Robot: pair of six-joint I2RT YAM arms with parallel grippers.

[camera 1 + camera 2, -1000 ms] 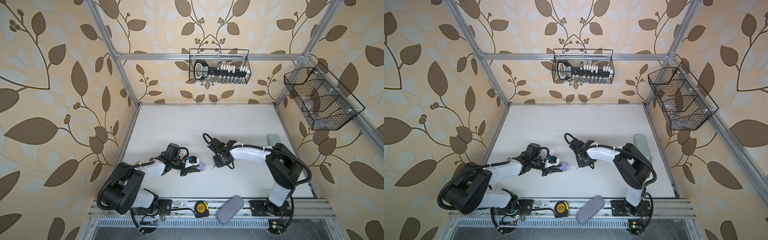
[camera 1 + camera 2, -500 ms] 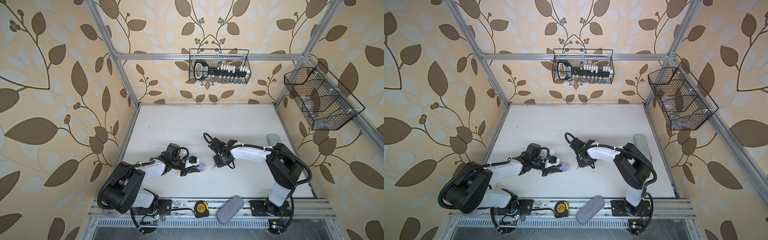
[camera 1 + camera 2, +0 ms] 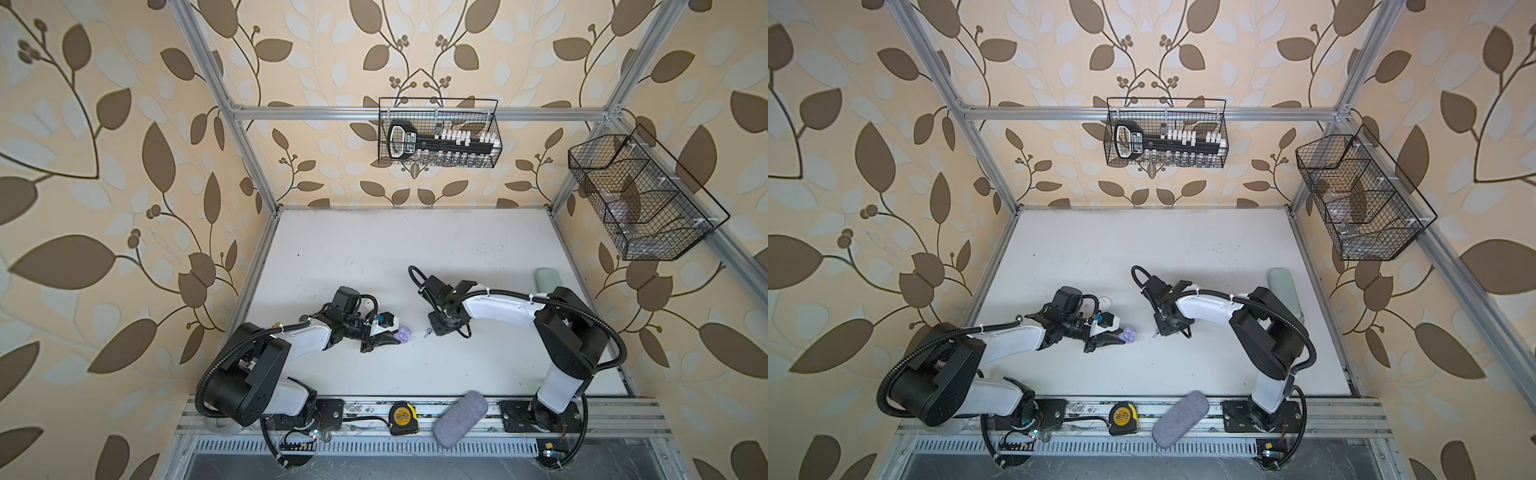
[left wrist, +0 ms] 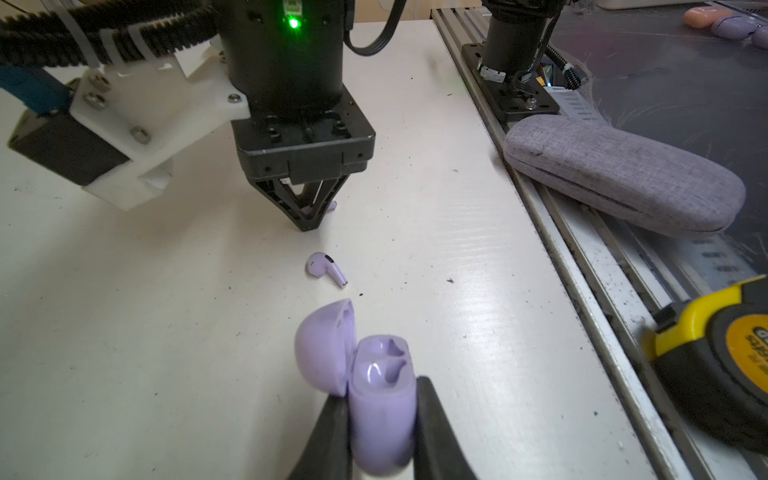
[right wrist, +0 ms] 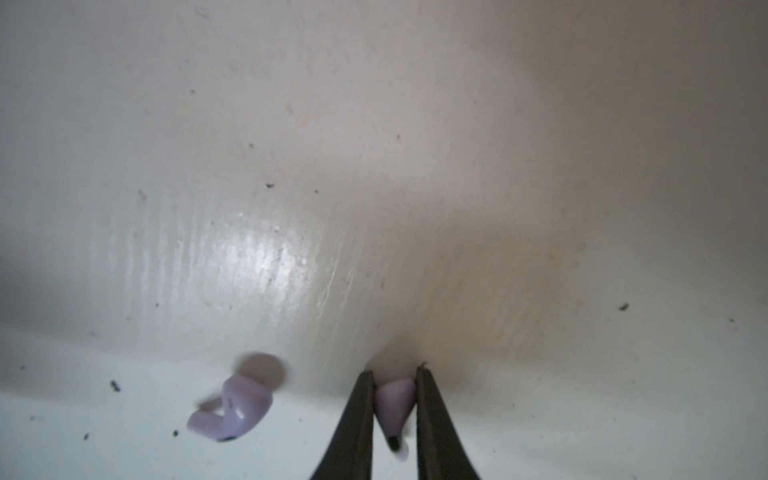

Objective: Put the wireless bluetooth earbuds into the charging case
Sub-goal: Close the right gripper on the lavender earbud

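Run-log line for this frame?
left gripper: shut on open empty case | right gripper: shut on one earbud | other earbud: loose on table

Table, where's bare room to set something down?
Bare: the far half of the table to the back wall, bar a green case at its right edge, and the near strip along the front rail. Crowded: mid-table, where the left gripper holds the charging case, a loose earbud lies, and the right gripper pinches the second earbud.

Charging case (image 4: 380, 409) glossy smooth plastic — grey oblong case (image 4: 623, 170) rough woven cloth.
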